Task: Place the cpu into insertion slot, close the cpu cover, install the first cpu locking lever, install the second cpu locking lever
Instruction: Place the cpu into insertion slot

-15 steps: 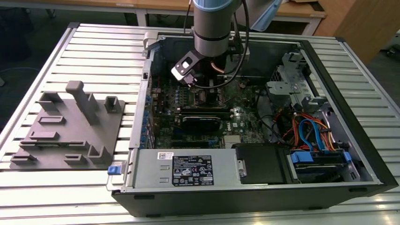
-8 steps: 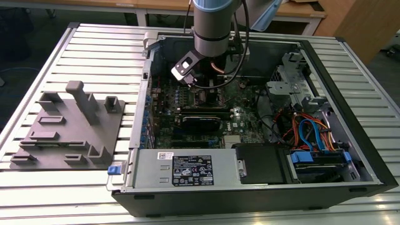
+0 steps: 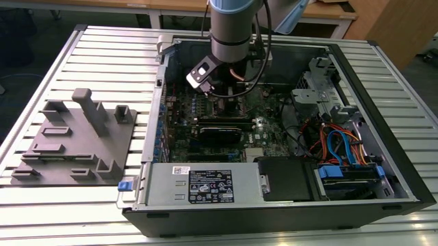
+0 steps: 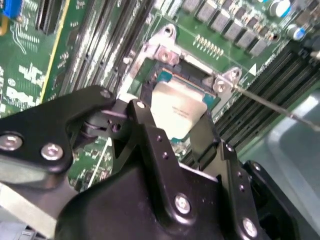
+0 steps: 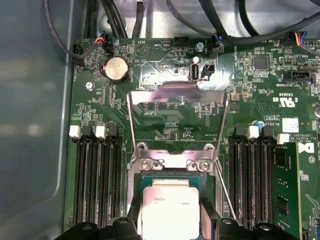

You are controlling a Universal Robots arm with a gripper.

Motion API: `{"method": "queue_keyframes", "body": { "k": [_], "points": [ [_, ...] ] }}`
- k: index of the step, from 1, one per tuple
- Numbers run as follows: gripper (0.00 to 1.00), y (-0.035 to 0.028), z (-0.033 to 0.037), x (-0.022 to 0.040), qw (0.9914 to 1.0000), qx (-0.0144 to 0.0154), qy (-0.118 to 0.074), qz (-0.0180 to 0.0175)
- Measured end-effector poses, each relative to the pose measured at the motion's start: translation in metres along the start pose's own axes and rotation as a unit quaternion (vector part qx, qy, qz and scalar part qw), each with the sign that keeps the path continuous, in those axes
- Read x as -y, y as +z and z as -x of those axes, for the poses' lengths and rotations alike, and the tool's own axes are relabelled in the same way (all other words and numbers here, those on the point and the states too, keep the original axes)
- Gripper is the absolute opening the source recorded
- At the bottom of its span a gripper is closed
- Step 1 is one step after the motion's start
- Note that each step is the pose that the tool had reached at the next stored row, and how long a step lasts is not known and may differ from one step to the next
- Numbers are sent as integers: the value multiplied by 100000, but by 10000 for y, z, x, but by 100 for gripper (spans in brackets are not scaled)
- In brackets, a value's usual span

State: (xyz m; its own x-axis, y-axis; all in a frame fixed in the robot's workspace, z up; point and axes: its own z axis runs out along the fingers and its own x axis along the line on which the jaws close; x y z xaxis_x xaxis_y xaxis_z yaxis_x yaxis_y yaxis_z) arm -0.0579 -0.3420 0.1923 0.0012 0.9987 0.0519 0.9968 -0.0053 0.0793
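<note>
The cpu [image 5: 170, 207] [image 4: 176, 106], a flat square chip with a pale silver top, lies level in the insertion slot [image 5: 133, 192] [image 4: 165, 52]. My gripper [image 5: 170, 227] [image 4: 175, 129] is down over it, its black fingers [image 5: 129, 226] pressed against two opposite edges of the chip. The cpu cover [image 5: 177, 90], a thin silver frame with a big window, stands swung up off the slot. A thin wire locking lever [image 5: 226, 192] [image 4: 272, 104] sticks out free beside the slot. In the exterior view the gripper [image 3: 226, 98] reaches into the open computer case [image 3: 274, 215].
Long black memory slots [image 5: 95, 175] [image 5: 252, 175] flank the socket on both sides. A coin battery [image 5: 116, 67] and black cables [image 5: 115, 20] lie beyond the cover. A grey fixture block [image 3: 75, 138] rests on the table at the exterior view's left.
</note>
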Motion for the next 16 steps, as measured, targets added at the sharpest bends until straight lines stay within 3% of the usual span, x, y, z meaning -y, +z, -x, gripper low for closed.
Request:
{"method": "queue_keyframes", "body": {
  "k": [16],
  "points": [
    [54,11,12,-1,99997,44,771,22]
  ]
}}
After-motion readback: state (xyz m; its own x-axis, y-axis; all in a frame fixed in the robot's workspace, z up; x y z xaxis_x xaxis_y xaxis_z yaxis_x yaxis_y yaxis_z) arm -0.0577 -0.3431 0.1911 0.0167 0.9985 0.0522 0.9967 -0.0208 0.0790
